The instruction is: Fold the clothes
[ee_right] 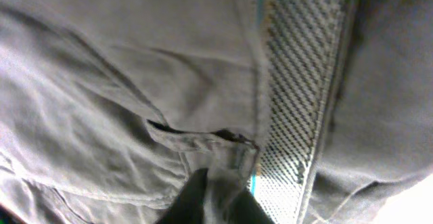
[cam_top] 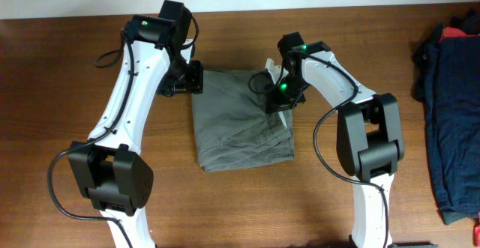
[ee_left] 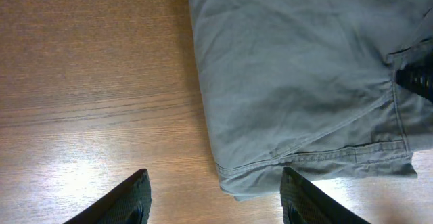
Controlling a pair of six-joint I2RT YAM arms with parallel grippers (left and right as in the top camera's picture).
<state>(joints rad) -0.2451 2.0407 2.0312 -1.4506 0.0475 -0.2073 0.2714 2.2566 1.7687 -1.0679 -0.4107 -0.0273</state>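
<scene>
The grey-olive shorts [cam_top: 232, 121] lie folded and wrinkled in the middle of the wooden table [cam_top: 67, 76]. My left gripper [cam_top: 197, 78] is open at the shorts' far left edge. In the left wrist view its fingers [ee_left: 220, 204] straddle a hemmed corner of the shorts [ee_left: 298, 82], well above the wood. My right gripper [cam_top: 274, 100] is over the shorts' far right part. In the right wrist view its fingers [ee_right: 220, 200] are shut on a fold of the shorts [ee_right: 135, 82] beside the mesh-lined waistband [ee_right: 298, 82].
A pile of dark navy garments [cam_top: 454, 121] lies at the table's right edge, with a bit of red cloth [cam_top: 457, 32] at its top. Bare wood surrounds the shorts on the left and front.
</scene>
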